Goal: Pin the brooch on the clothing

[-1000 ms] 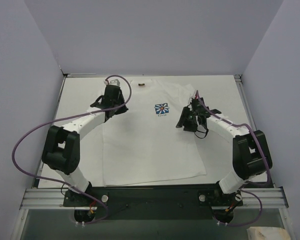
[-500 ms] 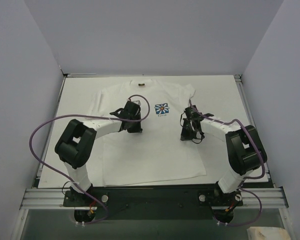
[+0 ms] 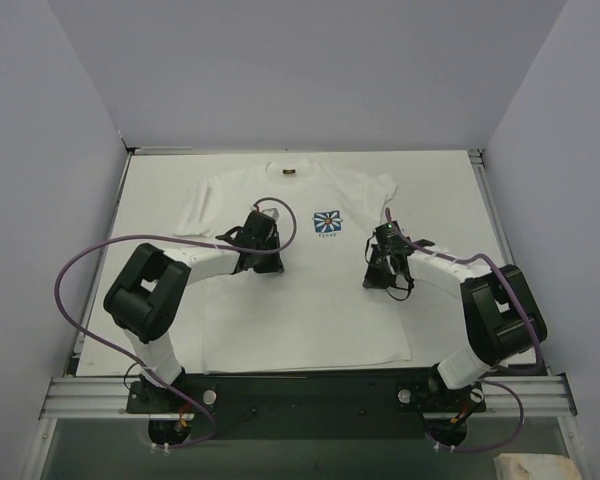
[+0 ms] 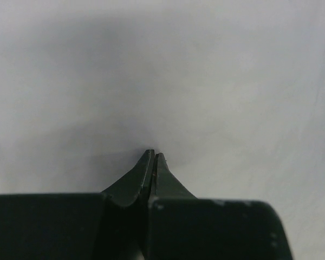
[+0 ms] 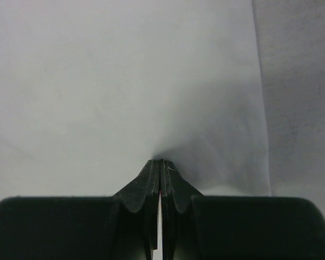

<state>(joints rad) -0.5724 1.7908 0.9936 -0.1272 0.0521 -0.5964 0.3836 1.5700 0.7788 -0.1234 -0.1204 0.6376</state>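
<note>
Over the last second the left arm has swung in from the far sleeve to just left of the small blue rectangular daisy print (image 3: 327,222). The right arm has slid a little nearer, right of that print. The white short-sleeved T-shirt (image 3: 300,310) lies spread flat on the white worktop (image 3: 440,190), print side up. The left tool (image 4: 153,155) has its fingers pressed together with the tips down on the cloth; whether any fabric is caught I cannot tell. The right tool (image 5: 160,161) is also pressed together, pinching a small raised fold of the shirt near its side edge. The small dark-brown neck label rests at the neckline, beyond the print and left of it, well apart from both tools.
</note>
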